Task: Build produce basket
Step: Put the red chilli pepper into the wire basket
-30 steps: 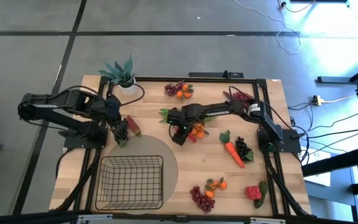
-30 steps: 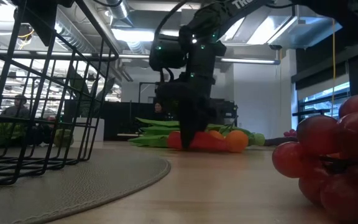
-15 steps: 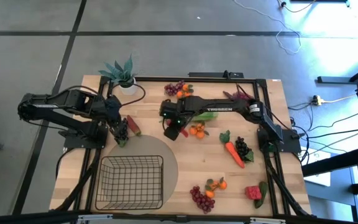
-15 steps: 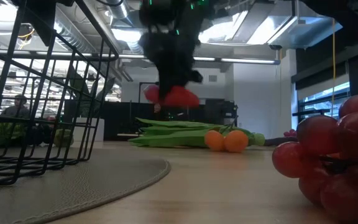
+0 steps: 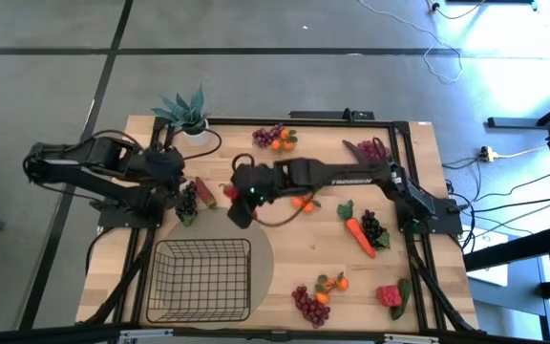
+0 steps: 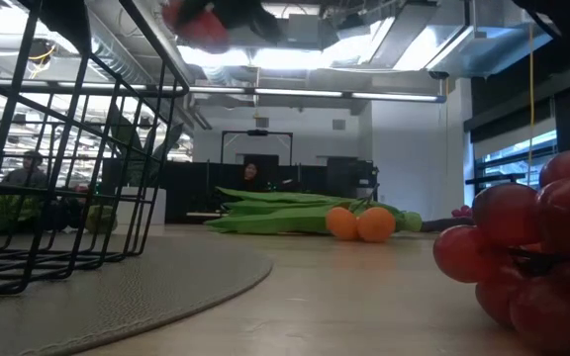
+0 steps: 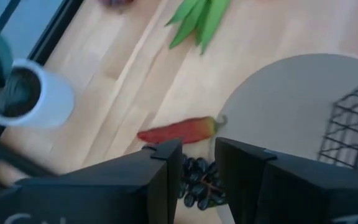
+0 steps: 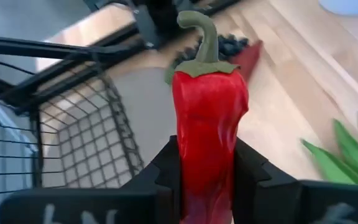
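Jaws around glossy red pepper (image 8: 209,118), green-stemmed

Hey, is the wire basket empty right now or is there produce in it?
Empty. From above, the basket shows only bare mesh over the mat; the right tool holds its red pepper short of it.

My right gripper (image 8: 207,180) clamps a glossy red pepper (image 8: 209,130) with a green stem, just short of the black grid-patterned basket (image 5: 201,278) on its grey mat (image 5: 256,239).
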Robot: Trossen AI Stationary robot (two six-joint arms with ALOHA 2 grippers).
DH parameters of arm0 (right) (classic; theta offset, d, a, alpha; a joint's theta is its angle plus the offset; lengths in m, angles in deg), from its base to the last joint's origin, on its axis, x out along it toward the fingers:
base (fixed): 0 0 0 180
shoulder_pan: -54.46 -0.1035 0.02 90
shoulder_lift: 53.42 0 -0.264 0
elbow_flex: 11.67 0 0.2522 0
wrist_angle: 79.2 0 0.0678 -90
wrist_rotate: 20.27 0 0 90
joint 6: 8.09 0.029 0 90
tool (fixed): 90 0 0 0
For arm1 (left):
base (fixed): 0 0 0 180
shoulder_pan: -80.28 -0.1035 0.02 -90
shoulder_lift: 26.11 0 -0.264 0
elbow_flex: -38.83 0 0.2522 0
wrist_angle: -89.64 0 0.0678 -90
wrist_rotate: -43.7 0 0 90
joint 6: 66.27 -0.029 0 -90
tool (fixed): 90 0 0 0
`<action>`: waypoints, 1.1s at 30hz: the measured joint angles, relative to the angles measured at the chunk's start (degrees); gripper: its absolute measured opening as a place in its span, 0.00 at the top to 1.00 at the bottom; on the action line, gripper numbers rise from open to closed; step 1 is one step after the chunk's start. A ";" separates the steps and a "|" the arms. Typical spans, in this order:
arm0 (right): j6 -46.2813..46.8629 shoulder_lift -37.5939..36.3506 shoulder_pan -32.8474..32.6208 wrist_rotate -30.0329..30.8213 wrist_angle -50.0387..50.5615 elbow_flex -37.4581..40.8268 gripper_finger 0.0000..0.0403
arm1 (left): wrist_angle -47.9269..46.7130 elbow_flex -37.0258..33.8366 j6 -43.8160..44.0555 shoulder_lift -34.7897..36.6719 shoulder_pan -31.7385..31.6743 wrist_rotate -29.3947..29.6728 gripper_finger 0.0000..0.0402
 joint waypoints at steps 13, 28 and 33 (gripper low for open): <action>-6.04 2.59 -7.26 2.74 -19.23 0.00 0.83 | 7.16 0.00 -1.48 6.83 11.37 -0.61 0.79; -1.83 14.29 -10.78 6.16 -26.06 0.03 0.83 | 7.35 0.00 -3.55 6.78 20.65 -0.62 0.79; -3.33 15.77 -11.99 5.12 -25.61 0.13 0.83 | 7.33 0.00 -4.35 6.78 22.67 -0.61 0.79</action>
